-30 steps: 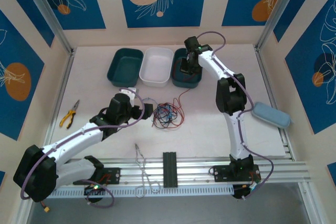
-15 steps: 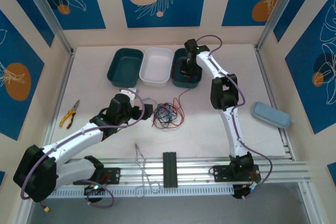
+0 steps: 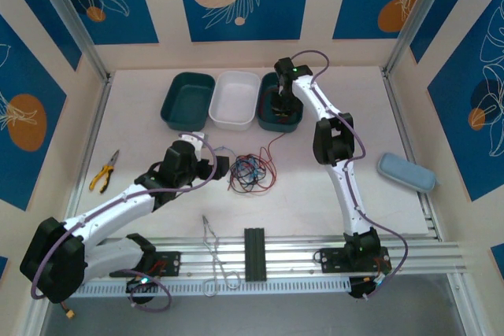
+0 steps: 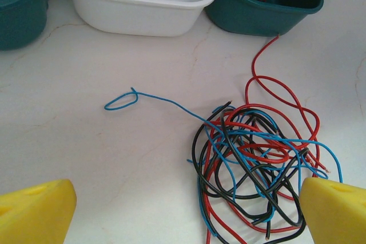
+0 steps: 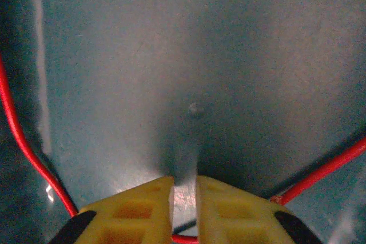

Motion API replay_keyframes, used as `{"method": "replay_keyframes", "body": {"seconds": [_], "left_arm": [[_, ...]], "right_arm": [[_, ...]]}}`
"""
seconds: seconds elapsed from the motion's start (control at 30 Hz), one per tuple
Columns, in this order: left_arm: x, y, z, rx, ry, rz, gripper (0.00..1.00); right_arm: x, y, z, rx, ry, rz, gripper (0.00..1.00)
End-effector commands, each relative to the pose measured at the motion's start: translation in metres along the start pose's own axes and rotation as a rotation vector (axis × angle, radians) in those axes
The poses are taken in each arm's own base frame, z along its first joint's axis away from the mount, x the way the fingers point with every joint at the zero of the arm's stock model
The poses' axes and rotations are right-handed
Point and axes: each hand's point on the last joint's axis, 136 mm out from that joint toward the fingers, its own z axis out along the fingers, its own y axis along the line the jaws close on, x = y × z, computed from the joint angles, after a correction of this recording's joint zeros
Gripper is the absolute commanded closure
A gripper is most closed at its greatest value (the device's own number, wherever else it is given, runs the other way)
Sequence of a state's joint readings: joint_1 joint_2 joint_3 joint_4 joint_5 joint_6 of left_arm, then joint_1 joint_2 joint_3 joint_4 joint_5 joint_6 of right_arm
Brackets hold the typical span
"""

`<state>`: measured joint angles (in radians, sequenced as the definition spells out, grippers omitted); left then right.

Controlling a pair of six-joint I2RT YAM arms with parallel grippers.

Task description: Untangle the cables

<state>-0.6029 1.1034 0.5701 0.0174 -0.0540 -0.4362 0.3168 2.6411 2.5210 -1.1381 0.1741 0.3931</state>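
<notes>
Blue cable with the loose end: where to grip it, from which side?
Probably its small end loop, from above on the tangle's left. It lies flat and alone on bare table, while the rest is woven into the tangle.

Red, black, blue cables [image 4: 251, 158], white tray [image 4: 137, 18], teal tray [image 4: 257, 18], seemingly yellow-handled pliers [image 3: 103, 171]

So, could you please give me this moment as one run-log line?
left end effector: open, left of tangle | right end effector: slightly open, in teal tray | red wire: in tray, either side
</notes>
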Motion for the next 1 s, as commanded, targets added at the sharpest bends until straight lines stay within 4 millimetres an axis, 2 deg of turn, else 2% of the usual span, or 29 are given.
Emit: {"method": "replay_keyframes", "body": {"seconds": [0.0,0.2,0.4,0.63,0.73,0.83,0.97], "left_arm": [[-0.003,0.002,0.001,-0.007,-0.004,-0.007,0.0],[-0.004,0.002,-0.002,-0.004,-0.011,-0.01,0.0],[-0.004,0.002,-0.004,-0.008,-0.014,-0.008,0.0],[-0.004,0.002,-0.004,-0.005,-0.015,-0.011,0.0],[-0.003,0.002,-0.005,-0.003,-0.013,-0.014,0.0],[-0.004,0.001,-0.005,0.002,-0.018,-0.022,0.0],[-0.004,0.001,-0.005,0.006,-0.022,-0.028,0.0]], "right_arm": [[-0.006,0.001,-0.037,0.003,-0.043,-0.027,0.76],[-0.016,0.003,-0.078,-0.016,-0.123,-0.022,0.66],[-0.014,0.01,-0.106,-0.038,-0.164,-0.03,0.58],[-0.005,0.014,-0.134,-0.057,-0.202,-0.028,0.56],[0.006,0.014,-0.145,-0.054,-0.209,-0.026,0.56],[0.028,0.015,-0.151,-0.055,-0.21,-0.03,0.56],[0.073,0.017,-0.148,-0.083,-0.181,-0.035,0.57]]}}
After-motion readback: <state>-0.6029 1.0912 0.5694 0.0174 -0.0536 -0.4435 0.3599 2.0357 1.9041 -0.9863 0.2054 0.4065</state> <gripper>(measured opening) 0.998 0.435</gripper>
